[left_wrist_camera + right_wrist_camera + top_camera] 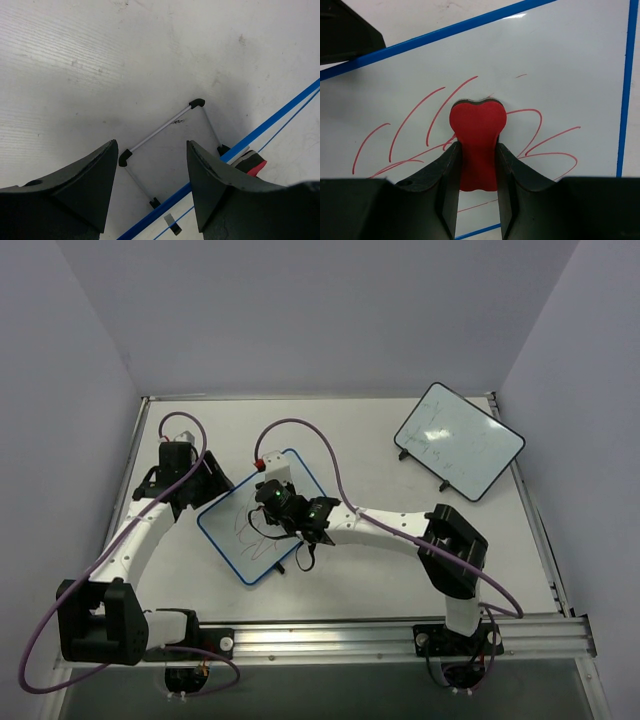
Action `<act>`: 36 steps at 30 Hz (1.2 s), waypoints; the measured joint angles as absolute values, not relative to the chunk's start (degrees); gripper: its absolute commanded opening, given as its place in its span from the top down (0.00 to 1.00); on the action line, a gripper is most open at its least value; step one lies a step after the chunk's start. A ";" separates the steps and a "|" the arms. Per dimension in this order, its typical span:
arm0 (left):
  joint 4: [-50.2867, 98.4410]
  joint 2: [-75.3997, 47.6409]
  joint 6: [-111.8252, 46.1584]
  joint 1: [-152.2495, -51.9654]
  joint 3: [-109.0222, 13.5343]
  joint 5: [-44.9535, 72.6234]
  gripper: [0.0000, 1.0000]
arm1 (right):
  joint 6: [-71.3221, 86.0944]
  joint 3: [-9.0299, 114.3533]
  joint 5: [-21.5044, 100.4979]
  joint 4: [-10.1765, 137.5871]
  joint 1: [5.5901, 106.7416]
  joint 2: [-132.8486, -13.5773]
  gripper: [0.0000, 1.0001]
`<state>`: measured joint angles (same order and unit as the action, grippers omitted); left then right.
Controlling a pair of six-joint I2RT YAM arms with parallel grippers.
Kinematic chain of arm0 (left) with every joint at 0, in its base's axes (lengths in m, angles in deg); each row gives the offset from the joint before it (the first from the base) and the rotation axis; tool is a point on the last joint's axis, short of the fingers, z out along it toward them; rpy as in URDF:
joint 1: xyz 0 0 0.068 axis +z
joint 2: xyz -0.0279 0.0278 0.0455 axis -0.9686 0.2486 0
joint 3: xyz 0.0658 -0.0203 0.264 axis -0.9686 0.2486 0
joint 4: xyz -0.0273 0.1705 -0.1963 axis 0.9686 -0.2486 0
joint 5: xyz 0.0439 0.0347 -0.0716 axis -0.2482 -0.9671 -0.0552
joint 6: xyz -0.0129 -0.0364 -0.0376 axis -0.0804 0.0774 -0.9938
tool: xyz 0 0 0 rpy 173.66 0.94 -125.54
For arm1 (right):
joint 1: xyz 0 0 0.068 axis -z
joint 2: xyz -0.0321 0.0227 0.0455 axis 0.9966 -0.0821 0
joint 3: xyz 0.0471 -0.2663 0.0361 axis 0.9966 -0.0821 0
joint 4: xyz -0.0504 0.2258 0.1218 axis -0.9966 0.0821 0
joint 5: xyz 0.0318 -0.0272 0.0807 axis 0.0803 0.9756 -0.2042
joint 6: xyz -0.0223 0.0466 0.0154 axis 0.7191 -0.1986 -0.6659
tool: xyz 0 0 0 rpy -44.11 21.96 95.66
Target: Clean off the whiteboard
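Note:
The whiteboard (235, 535), white with a thin blue frame, lies tilted at the table's middle with red scribbles on it. My right gripper (477, 145) is shut on a red eraser (477, 125) that rests on the scribbles of the whiteboard (570, 60); from above, the right gripper (275, 502) sits over the board's upper part. My left gripper (205, 485) is at the board's upper left edge. In the left wrist view the left gripper (151, 145) straddles the blue frame of the whiteboard (300, 150), and the wire stand (160, 130) with black feet shows behind it.
A black-framed whiteboard (458, 440) with faint marks stands at the back right. A small red and black piece (251, 165) sits at the blue board's top edge (262, 458). Purple cables loop above and along the arms. Walls close in left and right.

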<state>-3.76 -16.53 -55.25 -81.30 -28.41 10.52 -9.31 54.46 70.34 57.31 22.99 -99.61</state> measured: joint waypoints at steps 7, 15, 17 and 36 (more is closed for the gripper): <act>-3.72 -16.58 -55.10 -81.39 -28.41 10.33 0.35 | -8.85 54.46 70.34 57.33 27.49 -99.64 0.93; -3.61 -16.91 -55.08 -81.65 -28.41 10.13 0.35 | -7.78 54.48 70.36 57.35 32.83 -99.48 0.93; -3.63 -16.93 -55.06 -81.72 -28.41 10.13 0.35 | -7.54 54.72 70.32 57.63 32.96 -99.50 0.93; -3.57 -17.34 -54.99 -82.29 -28.41 9.89 0.35 | -7.19 60.53 70.45 58.38 18.84 -103.20 0.94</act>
<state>-3.57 -17.34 -54.99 -82.29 -28.41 9.89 -7.19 60.53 70.45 58.38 18.84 -103.20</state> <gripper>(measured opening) 0.652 0.260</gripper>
